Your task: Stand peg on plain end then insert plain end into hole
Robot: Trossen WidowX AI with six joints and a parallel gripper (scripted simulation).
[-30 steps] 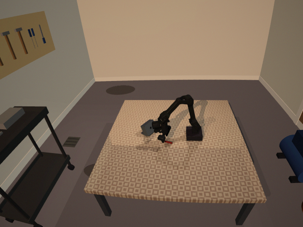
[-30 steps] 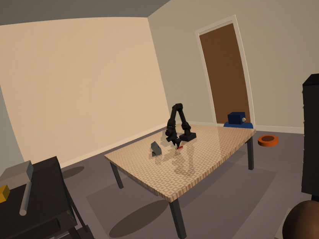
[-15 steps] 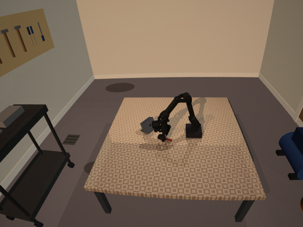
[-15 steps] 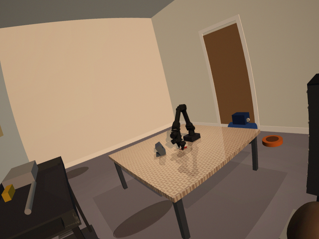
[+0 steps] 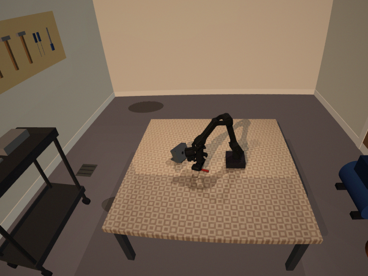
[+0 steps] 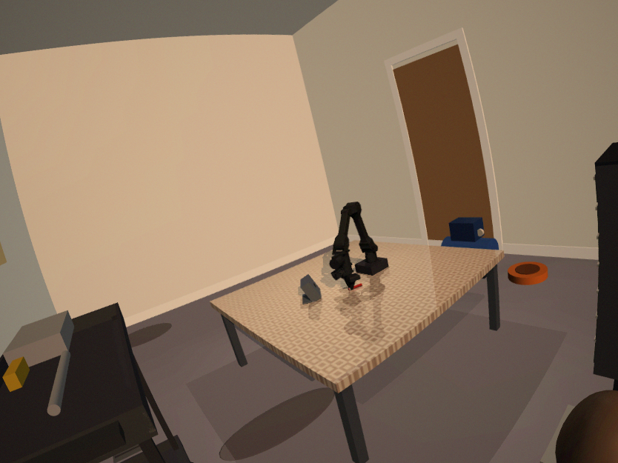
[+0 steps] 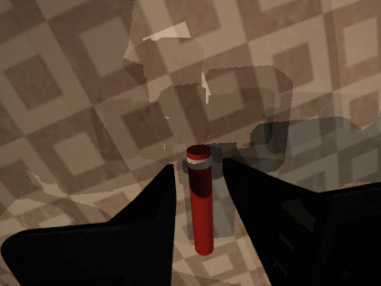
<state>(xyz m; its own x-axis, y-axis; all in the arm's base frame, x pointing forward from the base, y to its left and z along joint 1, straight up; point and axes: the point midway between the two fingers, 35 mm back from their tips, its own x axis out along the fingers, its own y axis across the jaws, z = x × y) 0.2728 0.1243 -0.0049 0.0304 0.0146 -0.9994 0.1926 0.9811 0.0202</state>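
The red peg (image 5: 205, 170) (image 6: 358, 286) (image 7: 203, 218) lies on the table (image 5: 215, 214) (image 6: 330, 349). Its white band (image 7: 199, 163) is near the end at the top in the wrist view. My gripper (image 5: 199, 168) (image 6: 351, 287) (image 7: 198, 168) is low over the peg's banded end and partly open. One fingertip is on each side of the peg, with a narrow gap showing on both sides. The grey sloped panel (image 5: 177, 153) (image 6: 310, 288) stands beyond the gripper from the arm's base. Its dark hole (image 5: 182, 152) shows in the top view, close to the arm.
The arm's base (image 5: 235, 160) (image 6: 371, 266) stands on the table, to the right of the peg in the top view. The panel is close beside the wrist. A black cart (image 5: 39, 134) (image 6: 98, 380) stands off the table on the left.
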